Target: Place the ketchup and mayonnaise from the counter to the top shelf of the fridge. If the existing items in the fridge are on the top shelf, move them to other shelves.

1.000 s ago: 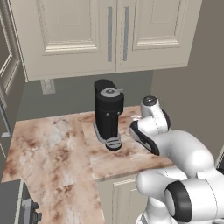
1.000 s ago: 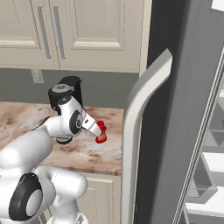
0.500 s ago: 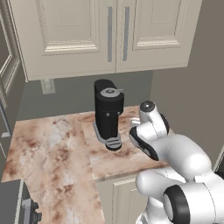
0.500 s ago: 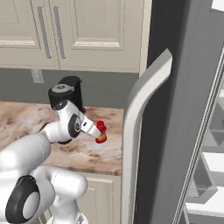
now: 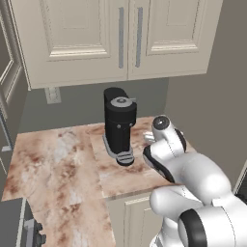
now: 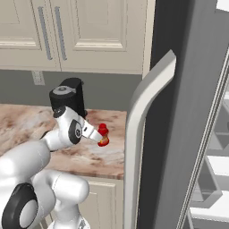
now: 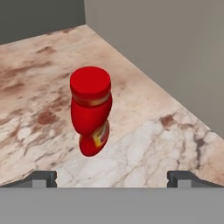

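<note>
The ketchup (image 7: 90, 109), a small red bottle with a red cap, stands on the marbled counter (image 7: 153, 131) near its right end. In the hand view it is just ahead of my gripper (image 7: 113, 180), whose fingertips (image 7: 43, 178) are spread wide with nothing between them. From the right base view my gripper (image 6: 94, 134) points at the ketchup (image 6: 103, 135) from the left, close to it. The fridge (image 6: 179, 112) stands right of the counter with its door swung out. The mayonnaise and the existing items are out of view.
A black coffee machine (image 5: 119, 128) stands at the back of the counter (image 5: 58, 159), left of my wrist. The fridge's long curved handle (image 6: 143, 129) hangs close to the right of the ketchup. White shelves (image 6: 219, 165) show at the far right edge. Cream cabinets (image 5: 125, 38) hang overhead.
My wrist has sunk lower and a little back from the ketchup. The bottle and the coffee machine have stayed where they were.
</note>
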Controlling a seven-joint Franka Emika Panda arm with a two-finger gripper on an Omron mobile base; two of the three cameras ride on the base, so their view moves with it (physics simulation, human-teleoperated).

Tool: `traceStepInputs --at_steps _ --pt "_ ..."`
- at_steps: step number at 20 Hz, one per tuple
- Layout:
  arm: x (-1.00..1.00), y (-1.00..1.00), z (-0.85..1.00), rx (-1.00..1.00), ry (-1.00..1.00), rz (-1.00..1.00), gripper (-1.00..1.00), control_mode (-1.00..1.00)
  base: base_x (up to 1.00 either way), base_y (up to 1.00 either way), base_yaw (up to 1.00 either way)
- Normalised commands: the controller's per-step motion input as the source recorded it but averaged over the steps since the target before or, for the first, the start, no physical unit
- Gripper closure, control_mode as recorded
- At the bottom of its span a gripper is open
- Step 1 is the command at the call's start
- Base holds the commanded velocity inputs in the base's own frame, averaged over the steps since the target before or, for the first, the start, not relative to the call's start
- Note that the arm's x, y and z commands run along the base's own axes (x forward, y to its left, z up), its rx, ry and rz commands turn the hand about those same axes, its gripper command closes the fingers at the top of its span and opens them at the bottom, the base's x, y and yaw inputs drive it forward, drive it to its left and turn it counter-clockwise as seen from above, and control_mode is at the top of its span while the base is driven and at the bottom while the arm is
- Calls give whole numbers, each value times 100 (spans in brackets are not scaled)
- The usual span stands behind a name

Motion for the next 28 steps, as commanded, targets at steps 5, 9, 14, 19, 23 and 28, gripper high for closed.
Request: traceStepInputs --at_steps 5,9,14,19,23,28 --pt "29 0 0 0 0 0 -100 -100 0 0 0" --pt "42 0 0 0 0 0 -100 -100 0 0 0" --pt "35 0 0 0 0 0 -100 -100 0 0 0" --pt "21 -3 -3 0 0 0 -100 -100 0 0 0" --pt "5 -15 -10 -1 0 -4 -100 -100 0 0 0" --pt "2 -18 -5 0 0 -6 -100 -100 0 0 0"
